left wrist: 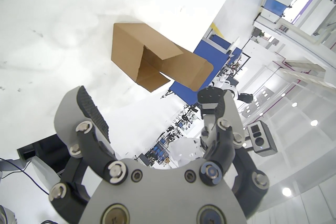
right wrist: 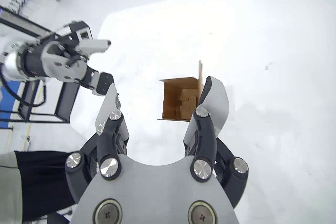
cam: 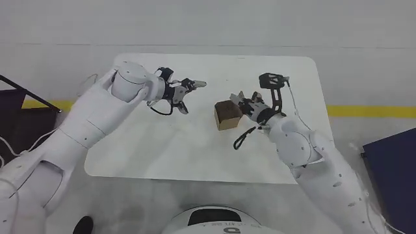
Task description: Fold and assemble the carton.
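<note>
**Open carton between two spread grippers**

The brown cardboard carton (cam: 227,114) sits on the white rounded table (cam: 195,156), slightly toward 3 o'clock from centre, with one end open. The right gripper (cam: 243,104) is at the carton's 3 o'clock, spread wide, one fingertip (right wrist: 212,93) just beside its wall. The left gripper (cam: 190,96), also spread, hangs at 9 o'clock, apart.

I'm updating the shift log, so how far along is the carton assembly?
Done: the carton is popped into a box on the table, with inner flaps folded at one end. In hand: nothing; the right gripper is open beside it, the left gripper open farther off. Left: the open end and its outstanding flap need closing.
</note>
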